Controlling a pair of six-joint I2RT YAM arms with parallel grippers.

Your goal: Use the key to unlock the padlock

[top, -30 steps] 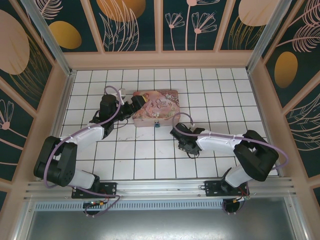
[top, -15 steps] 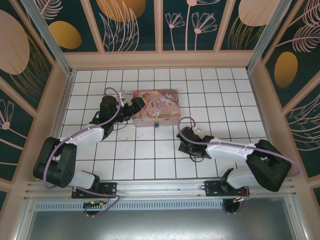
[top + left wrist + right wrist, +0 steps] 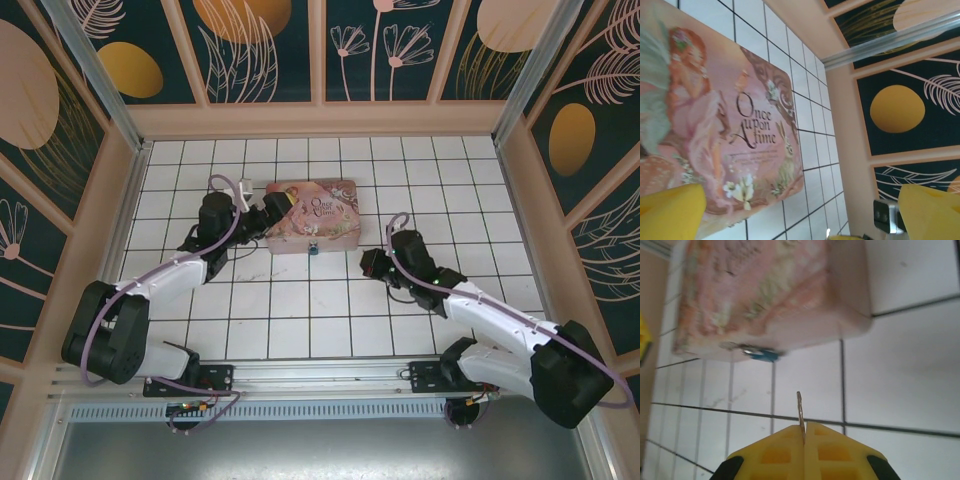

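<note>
The padlock (image 3: pixel 762 355) is a tiny blue body hanging at the front edge of the pink tin box (image 3: pixel 770 290); from above the padlock (image 3: pixel 313 249) sits at the middle of the tin's near side. My right gripper (image 3: pixel 804 426) is shut on the key (image 3: pixel 800 411). The thin key sticks up edge-on from between the yellow fingers and points toward the padlock, about one tile short of it. From above, the right gripper (image 3: pixel 366 264) is to the right of the padlock. My left gripper (image 3: pixel 262 216) is open at the tin's left end, its yellow fingers (image 3: pixel 670 212) wide apart.
The pink tin box (image 3: pixel 311 214) lies on the white tiled floor (image 3: pixel 290 310), and its illustrated lid (image 3: pixel 715 125) shows in the left wrist view. Peach walls (image 3: pixel 320 118) with dark floral panels enclose the floor on three sides. Free tiles lie in front of the tin.
The right arm's elbow has swung out to the right, and its wrist has turned and risen a little toward the tin with the key. The left arm has barely moved.
</note>
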